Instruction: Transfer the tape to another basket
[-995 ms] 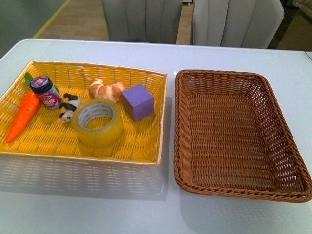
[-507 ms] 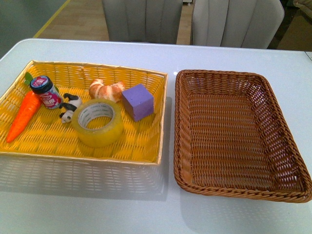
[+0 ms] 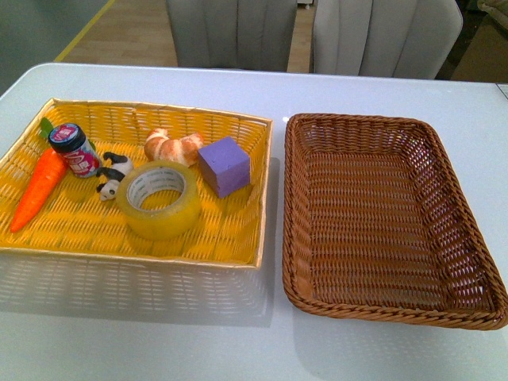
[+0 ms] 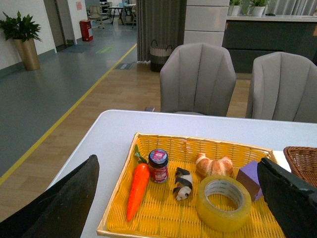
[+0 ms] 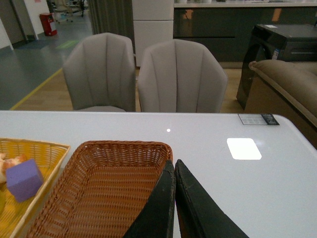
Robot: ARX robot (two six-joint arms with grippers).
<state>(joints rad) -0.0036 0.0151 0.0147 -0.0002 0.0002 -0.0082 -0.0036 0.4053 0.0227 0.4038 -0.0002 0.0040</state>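
The yellowish tape roll [image 3: 160, 198] lies flat in the bright yellow basket [image 3: 238, 125], near its front middle. It also shows in the left wrist view [image 4: 224, 203]. The dark brown wicker basket [image 3: 295, 238] stands empty to the right of the yellow one; the right wrist view shows it too [image 5: 74, 183]. My left gripper [image 4: 178, 193] is open and empty, well above and short of the yellow basket, its black fingers [image 4: 64, 203] wide apart. My right gripper [image 5: 174, 166] is shut and empty, above the brown basket's right rim. Neither arm shows in the front view.
In the yellow basket with the tape lie an orange toy carrot [image 3: 38, 187], a small jar [image 3: 74, 148], a panda figure [image 3: 112, 175], a croissant [image 3: 173, 146] and a purple cube [image 3: 225, 165]. Two grey chairs [image 3: 230, 32] stand behind the white table [image 3: 159, 333].
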